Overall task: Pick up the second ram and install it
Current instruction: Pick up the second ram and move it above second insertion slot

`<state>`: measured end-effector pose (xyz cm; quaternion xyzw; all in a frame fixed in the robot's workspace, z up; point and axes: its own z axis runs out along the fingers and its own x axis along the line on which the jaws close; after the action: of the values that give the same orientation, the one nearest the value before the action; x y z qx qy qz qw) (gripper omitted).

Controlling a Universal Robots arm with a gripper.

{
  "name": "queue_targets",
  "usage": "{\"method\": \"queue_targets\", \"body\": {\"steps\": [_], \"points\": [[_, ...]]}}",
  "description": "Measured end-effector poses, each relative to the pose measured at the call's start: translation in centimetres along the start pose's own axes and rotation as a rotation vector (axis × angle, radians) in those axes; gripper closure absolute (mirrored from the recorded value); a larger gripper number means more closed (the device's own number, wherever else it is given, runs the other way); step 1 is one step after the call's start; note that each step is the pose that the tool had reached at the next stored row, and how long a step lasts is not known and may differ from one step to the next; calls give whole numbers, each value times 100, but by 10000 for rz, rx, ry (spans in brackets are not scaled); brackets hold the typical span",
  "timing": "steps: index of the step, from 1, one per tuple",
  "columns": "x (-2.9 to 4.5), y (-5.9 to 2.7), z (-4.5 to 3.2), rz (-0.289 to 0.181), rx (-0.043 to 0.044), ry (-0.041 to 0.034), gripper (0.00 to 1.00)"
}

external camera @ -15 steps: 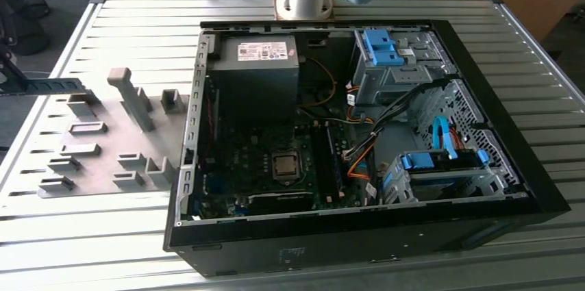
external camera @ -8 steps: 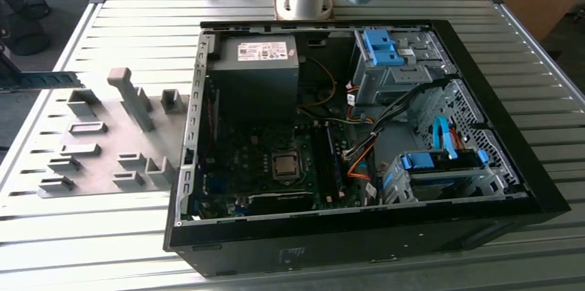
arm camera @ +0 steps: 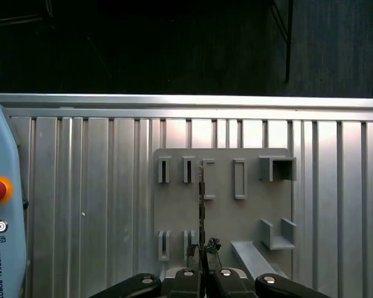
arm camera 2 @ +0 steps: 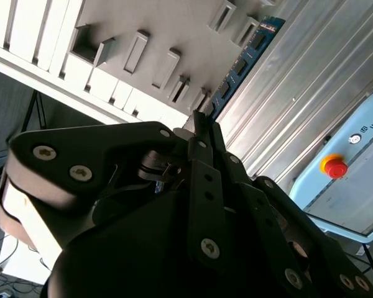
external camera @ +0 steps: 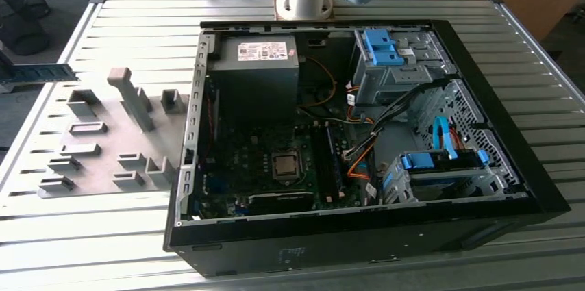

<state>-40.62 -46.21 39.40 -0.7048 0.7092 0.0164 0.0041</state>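
Second wrist view: second ram [arm camera 2: 241,65] clamped in tool [arm camera 2: 202,122]; juts beyond tips.

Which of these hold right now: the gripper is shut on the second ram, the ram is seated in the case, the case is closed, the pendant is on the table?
1. The gripper is shut on the second ram. True.
2. The second ram sits in the computer case. False: it hangs in the gripper over the grey holder plate.
3. The case is closed. False: it lies open, with the motherboard exposed.
4. A pendant with a red button lies on the ribbed table. True.
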Motion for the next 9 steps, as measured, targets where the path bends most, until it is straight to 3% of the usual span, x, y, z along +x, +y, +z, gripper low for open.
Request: {"method": "queue_targets", "body": {"steps": [5, 9], "points": [[-2, 2, -67, 0, 2, -2, 86], [-3, 1, -75, 0, 0, -1, 86]]}}
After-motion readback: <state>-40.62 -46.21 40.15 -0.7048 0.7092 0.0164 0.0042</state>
